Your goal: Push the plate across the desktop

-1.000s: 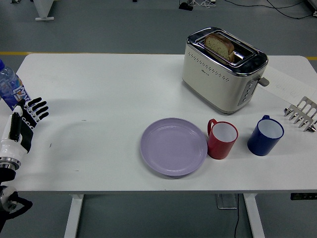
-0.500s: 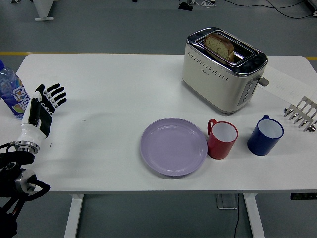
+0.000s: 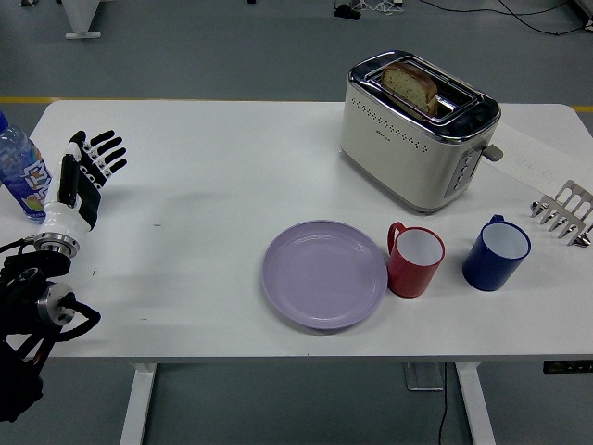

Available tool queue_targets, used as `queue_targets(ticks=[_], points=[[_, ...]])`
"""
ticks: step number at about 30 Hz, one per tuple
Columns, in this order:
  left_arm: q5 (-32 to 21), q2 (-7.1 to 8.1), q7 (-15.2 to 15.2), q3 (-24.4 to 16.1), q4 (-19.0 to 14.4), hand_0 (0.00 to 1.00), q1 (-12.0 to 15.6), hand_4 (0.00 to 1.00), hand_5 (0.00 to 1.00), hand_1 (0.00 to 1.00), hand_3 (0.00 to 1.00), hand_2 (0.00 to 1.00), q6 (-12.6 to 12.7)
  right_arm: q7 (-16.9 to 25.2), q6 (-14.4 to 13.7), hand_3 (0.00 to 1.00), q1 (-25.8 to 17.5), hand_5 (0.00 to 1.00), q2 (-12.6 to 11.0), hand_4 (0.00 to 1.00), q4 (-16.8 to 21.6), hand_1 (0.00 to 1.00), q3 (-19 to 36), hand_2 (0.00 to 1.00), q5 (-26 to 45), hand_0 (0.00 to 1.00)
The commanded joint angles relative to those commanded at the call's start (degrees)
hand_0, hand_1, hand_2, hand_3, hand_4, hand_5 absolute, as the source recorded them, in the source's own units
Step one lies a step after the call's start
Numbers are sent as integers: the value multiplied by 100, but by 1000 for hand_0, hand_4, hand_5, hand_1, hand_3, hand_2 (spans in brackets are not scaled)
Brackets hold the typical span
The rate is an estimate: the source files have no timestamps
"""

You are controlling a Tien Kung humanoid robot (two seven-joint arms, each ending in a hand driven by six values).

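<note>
White table (image 3: 213, 185) fills most of the view, its near edge w/ legs showing at the bottom; cream-and-chrome toaster (image 3: 419, 130) stands at the far right, one slice of bread (image 3: 411, 87) sticking up out of a slot, other slot's contents can't be made out; lilac plate (image 3: 324, 273) lies flat near the front edge, right of centre, nothing in it, well apart from the robot's arm; left hand (image 3: 85, 174) is over the table's left end, fingers spread and loose, holding nothing, black forearm coming in from the lower-left corner and partly cut off by the frame; blue mug (image 3: 497, 252) sits right of the plate, white inside, looks empty; red mug (image 3: 415, 260) stands between plate and blue mug, just beside the plate's rim, white inside, also looks empty, handle toward the plate; clear water bottle (image 3: 20, 167) w/ blue label at the far left edge, just beside the hand, top and left side cropped, fill level not readable; metal rack-like thing (image 3: 564, 214) at the right edge, partly cut off, hard to identify; a pale sheet (image 3: 533, 162) lies behind it, print too small to read; right hand not visible anywhere.
</note>
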Motion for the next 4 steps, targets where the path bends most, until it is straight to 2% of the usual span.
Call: queue_targets(ticks=[4], points=[[-82, -15, -22, 100, 264, 783, -168, 527, 998, 777, 682, 760, -17, -43, -3, 583, 31, 484, -8, 298, 7, 451, 52, 593, -136, 551]])
